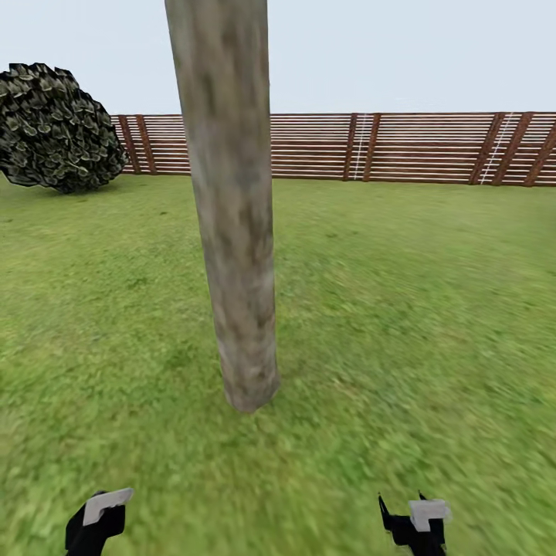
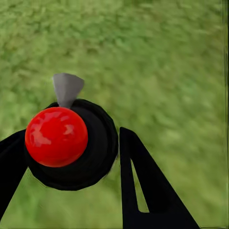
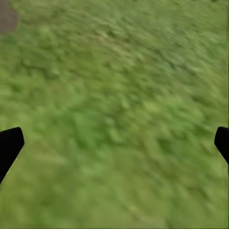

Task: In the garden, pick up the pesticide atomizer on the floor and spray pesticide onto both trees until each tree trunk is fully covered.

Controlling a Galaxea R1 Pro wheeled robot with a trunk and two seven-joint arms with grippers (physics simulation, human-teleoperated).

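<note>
Grass, blotchy green and slightly blurred, covers the floor (image 1: 401, 309) all the way to a brown slatted wooden fence (image 1: 417, 147) at the far edge of the garden. A thick tree trunk (image 1: 232, 232), smooth and mottled grey-brown, leans a little and rises straight ahead of the robot, hiding part of that fence. A dark, scaly-leaved bush (image 1: 54, 127) sits at the far left corner of the lawn. From the head view both tools appear low down over the grass: the left tool (image 1: 96, 521) and the right tool (image 1: 417, 525). The left wrist view adds what the head view hides: the left tool's black fingers (image 2: 143, 186) pinch the pesticide atomizer (image 2: 71, 143), a round black body with a glossy red ball and a grey pointed nozzle. The right wrist view shows the right tool's fingertips (image 3: 9, 145) spread wide, holding nothing, above grass.
</note>
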